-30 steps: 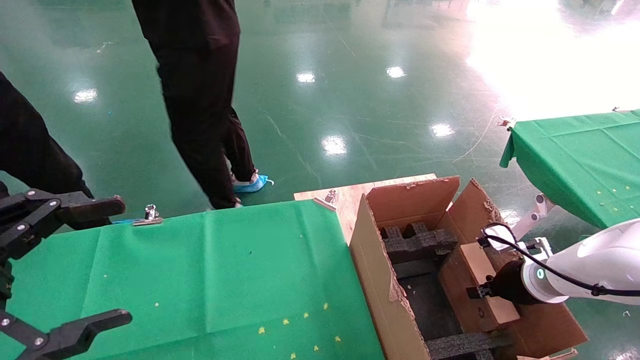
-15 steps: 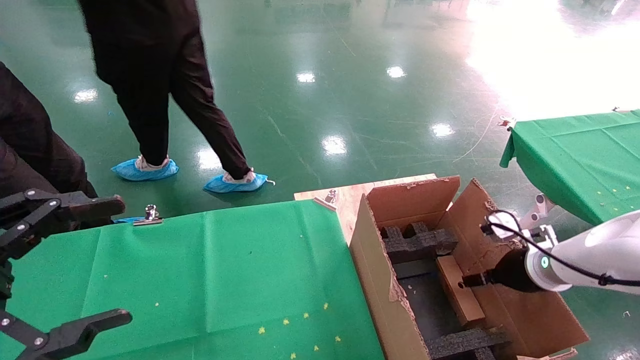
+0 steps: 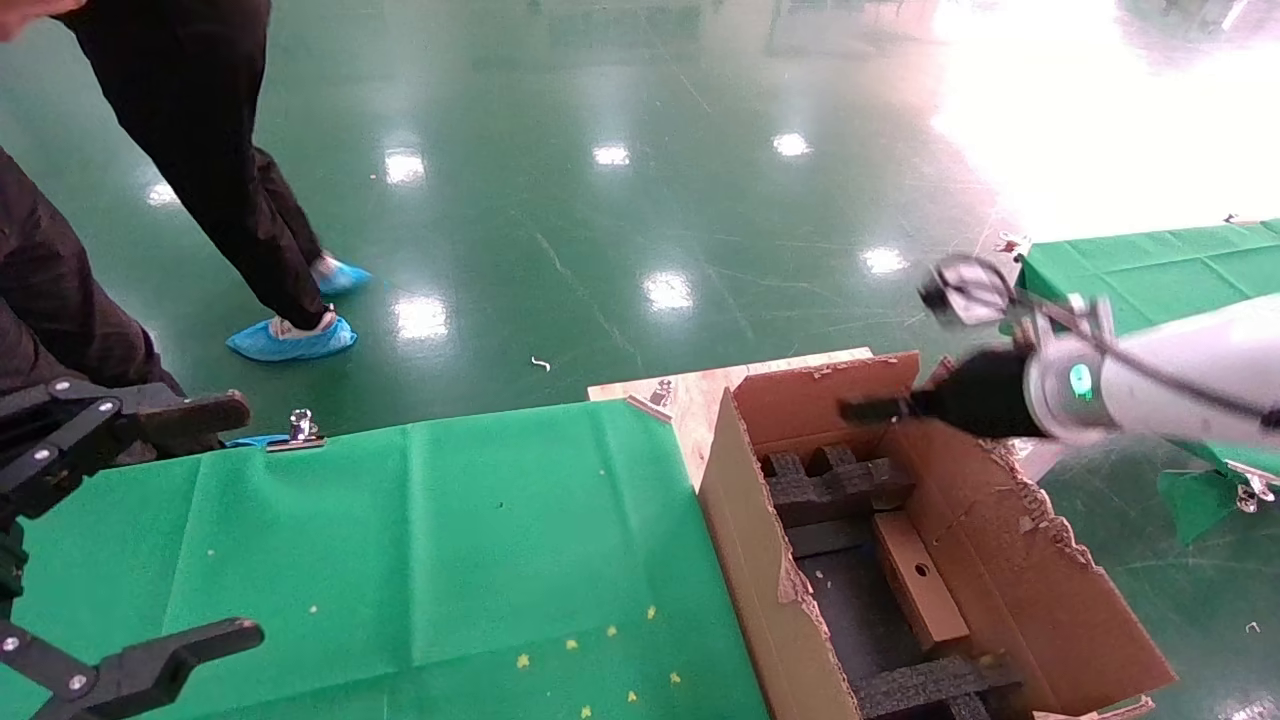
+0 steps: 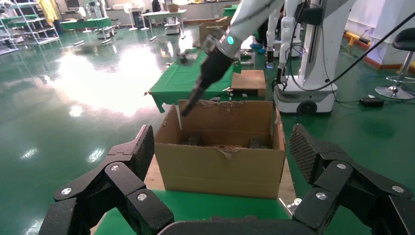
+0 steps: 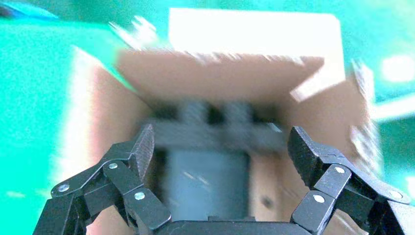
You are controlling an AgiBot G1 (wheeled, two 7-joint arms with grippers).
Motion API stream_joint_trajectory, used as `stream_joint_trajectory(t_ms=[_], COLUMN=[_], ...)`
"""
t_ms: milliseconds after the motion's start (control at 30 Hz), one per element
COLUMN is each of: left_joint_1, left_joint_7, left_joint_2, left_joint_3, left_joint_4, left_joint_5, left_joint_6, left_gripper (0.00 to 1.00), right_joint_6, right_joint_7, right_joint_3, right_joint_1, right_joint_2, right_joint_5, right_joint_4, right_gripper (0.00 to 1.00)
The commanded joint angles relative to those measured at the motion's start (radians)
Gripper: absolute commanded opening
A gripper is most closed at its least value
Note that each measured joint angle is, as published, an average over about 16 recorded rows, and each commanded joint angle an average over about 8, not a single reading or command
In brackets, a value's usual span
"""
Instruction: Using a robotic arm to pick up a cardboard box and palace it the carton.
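The cardboard box point(image 3: 915, 578) stands on a long edge inside the carton point(image 3: 750, 530), against its right side, between the black foam blocks point(image 3: 835, 485); its round hole faces up. My right gripper point(image 3: 868, 409), on the white arm, hangs above the carton's far rim, open and empty. In the right wrist view the gripper point(image 5: 222, 144) is open over the carton point(image 5: 210, 78), with the box point(image 5: 266, 188) below. My left gripper point(image 3: 235, 522) is open and empty at the near left over the green table. It point(image 4: 222, 147) faces the carton point(image 4: 220, 166) in the left wrist view.
The green cloth table point(image 3: 400, 550) lies left of the carton, with a metal clip point(image 3: 297, 432) on its far edge. A wooden board point(image 3: 700, 385) sits under the carton. A second green table point(image 3: 1150, 270) is far right. People's legs point(image 3: 200, 150) stand far left.
My right gripper let go of the box, which settled on its edge in the carton, then rose up and back above the far rim. The person walked left.
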Motion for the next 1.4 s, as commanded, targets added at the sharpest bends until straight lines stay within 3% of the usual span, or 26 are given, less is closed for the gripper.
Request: stream_joint_trajectory(t_ms=[33, 267, 467, 567, 900, 1400], left_joint_1=[0.000, 0.000, 0.000, 0.000, 0.000, 0.000], left_joint_7=[0.000, 0.000, 0.000, 0.000, 0.000, 0.001], left_joint_2=[0.000, 0.000, 0.000, 0.000, 0.000, -0.001], left_joint_3=[0.000, 0.000, 0.001, 0.001, 0.001, 0.002], left_joint_4=[0.000, 0.000, 0.000, 0.000, 0.001, 0.001], left_joint_5=[0.000, 0.000, 0.000, -0.001, -0.001, -0.001], left_joint_6=[0.000, 0.000, 0.000, -0.001, -0.001, -0.001], left_gripper=[1.00, 1.00, 1.00, 1.00, 1.00, 1.00], right_joint_6=[0.000, -0.189, -0.298, -0.317, -0.311, -0.451], right_joint_7=[-0.038, -0.357, -0.478, -0.491, -0.503, -0.786], right_joint_3=[0.026, 0.157, 0.219, 0.231, 0.258, 0.628], right_joint_1=[0.031, 0.088, 0.102, 0.104, 0.068, -0.204], right_joint_2=[0.003, 0.033, 0.058, 0.064, 0.052, 0.008], right_joint_5=[0.062, 0.429, 0.608, 0.643, 0.605, 0.665], right_joint_4=[0.019, 0.013, 0.006, 0.004, 0.002, -0.013], right_gripper=[1.00, 1.00, 1.00, 1.00, 1.00, 1.00])
